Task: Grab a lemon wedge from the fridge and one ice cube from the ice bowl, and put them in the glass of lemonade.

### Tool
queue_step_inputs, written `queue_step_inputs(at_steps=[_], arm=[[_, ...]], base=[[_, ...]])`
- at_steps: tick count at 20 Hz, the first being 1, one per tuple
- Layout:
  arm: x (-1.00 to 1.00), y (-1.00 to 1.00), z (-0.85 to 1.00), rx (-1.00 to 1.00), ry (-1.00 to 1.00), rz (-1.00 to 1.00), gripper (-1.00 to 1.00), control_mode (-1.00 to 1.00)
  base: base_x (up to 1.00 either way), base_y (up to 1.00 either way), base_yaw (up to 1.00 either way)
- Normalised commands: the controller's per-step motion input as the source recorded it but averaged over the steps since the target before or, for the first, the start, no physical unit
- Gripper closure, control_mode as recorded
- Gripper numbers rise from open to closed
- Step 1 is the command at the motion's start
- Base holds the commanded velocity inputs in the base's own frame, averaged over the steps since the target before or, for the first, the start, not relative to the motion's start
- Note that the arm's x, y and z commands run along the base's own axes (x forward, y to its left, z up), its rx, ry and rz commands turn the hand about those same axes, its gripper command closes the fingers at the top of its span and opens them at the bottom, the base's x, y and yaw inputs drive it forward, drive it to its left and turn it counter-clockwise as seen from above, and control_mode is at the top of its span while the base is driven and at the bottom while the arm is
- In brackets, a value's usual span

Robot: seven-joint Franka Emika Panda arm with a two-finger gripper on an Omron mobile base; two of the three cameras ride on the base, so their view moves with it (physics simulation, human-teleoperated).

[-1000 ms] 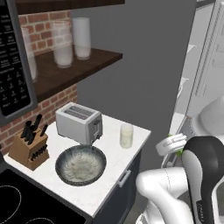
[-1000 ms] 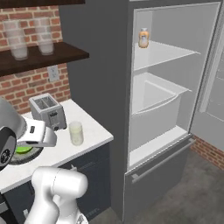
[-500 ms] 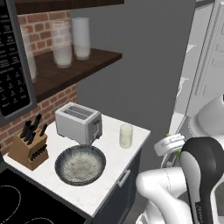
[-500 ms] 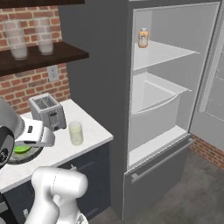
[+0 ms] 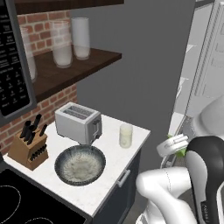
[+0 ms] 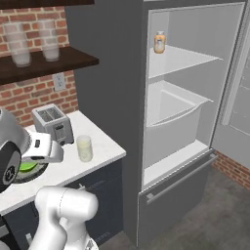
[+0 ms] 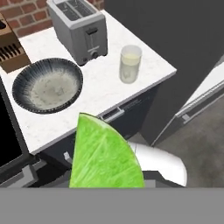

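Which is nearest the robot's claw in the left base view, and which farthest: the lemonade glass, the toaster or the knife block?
From the gripper, holding the lemon wedge at right:
1. Glass of lemonade, at the counter's right end.
2. Toaster, further left.
3. Knife block, far left by the brick wall.

Three frosted glasses (image 5: 72, 40), one toaster (image 5: 78, 123), one bowl (image 5: 80, 164), one knife block (image 5: 29, 146).

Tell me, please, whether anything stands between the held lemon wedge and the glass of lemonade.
Nothing visible does. The tool holds the wedge off the counter's front edge; the glass stands alone near that edge, the toaster and bowl off to one side.
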Motion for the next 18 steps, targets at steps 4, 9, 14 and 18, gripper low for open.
queue_step_inputs(at_steps=[4,9,14,18], arm=[[0.27,-0.04,-0.09,-0.10,0.05,0.46,1.00,-1.00],[0.53,0.08,0.00,-0.24,0.17,0.53,1.00,-1.00],[0.17,0.11,-0.26,-0.51,0.18,0.56,1.00,-1.00],[0.00,0.00,-0.46,-0.56,0.07,0.61,1.00,-1.00]], base=[[0.00,0.00,0.00],[0.00,0.00,0.00],[0.00,0.00,0.00],[0.00,0.00,0.00]])
